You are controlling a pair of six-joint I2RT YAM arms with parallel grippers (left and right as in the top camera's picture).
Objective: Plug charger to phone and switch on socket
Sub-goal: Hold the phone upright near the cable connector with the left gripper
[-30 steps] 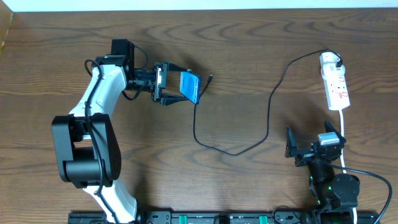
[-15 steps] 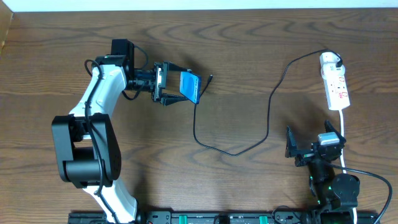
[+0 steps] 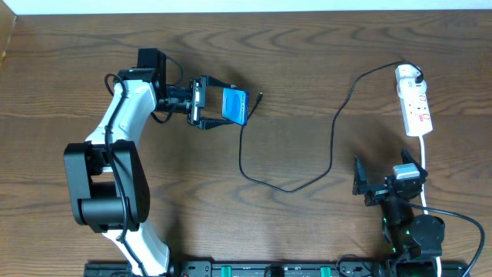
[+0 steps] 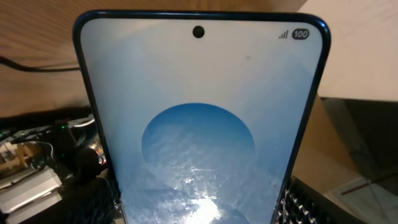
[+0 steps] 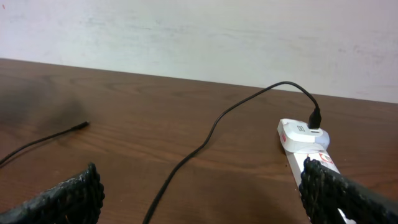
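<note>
My left gripper [image 3: 215, 108] is shut on the phone [image 3: 235, 106], holding its blue screen raised off the table at upper centre; the screen fills the left wrist view [image 4: 199, 124]. The charger, a thin black cable [image 3: 332, 131], runs from its free connector tip [image 3: 260, 97] just right of the phone, loops across the table, and ends plugged into the top of the socket [image 3: 413, 100], a white power strip at the far right. In the right wrist view the cable [image 5: 205, 140] and the socket [image 5: 305, 140] show. My right gripper [image 3: 384, 183] is open and empty, below the socket.
The socket's white cord [image 3: 425, 165] runs down the right side past my right gripper. The left arm [image 3: 123, 115] stretches across the left of the wooden table. A pale wall [image 5: 199, 37] stands behind the table's far edge.
The phone has turned slightly in my left gripper, its screen now lying flatter toward the overhead camera. The right arm and the cable have not moved.
</note>
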